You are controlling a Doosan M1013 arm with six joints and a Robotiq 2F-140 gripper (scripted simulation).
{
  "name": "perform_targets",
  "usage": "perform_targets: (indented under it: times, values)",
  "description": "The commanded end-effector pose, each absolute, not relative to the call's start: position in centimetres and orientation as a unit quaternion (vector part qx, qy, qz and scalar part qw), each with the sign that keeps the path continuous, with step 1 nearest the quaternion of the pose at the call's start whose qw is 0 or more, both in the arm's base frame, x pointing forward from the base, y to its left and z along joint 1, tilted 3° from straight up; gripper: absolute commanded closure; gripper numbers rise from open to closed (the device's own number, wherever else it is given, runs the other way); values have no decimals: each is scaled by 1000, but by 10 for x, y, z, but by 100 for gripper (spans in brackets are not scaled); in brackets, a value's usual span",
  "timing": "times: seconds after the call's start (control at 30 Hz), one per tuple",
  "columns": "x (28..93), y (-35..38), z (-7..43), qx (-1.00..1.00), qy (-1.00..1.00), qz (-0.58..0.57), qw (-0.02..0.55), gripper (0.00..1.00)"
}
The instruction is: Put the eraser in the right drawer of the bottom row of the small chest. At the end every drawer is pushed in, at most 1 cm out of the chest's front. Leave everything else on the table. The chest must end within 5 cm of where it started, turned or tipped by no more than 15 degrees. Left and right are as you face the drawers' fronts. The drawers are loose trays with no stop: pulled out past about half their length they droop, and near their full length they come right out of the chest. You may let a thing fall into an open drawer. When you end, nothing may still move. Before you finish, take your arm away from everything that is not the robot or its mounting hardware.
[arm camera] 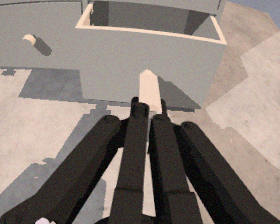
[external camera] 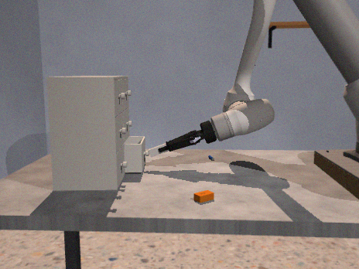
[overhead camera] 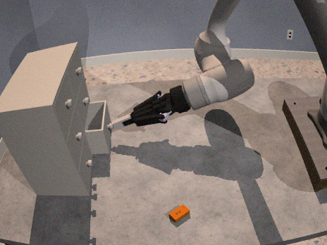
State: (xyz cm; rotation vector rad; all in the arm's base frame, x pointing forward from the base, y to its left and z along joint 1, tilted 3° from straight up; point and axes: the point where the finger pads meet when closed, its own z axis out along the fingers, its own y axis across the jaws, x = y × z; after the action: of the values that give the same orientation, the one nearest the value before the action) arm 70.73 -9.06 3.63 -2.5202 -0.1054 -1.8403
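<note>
The chest was pale beige with off-white knobs. The eraser was bright orange. The gripper was black on a light grey arm. The table was mottled grey-beige, the floor speckled, the wall plain blue-grey, the base dark brown.

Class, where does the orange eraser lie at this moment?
In the top view the eraser lies on the table near the lower edge, well apart from the chest at left, its open drawer and the shut gripper.
</note>
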Motion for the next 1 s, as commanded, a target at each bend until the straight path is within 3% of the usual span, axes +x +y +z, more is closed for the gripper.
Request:
perform_targets:
  times: [0.0, 0.97]
  values:
    - [712, -90, 37, -807, -34, -589, 10, 100]
    - [752, -88, 38, -807, -34, -589, 10, 100]
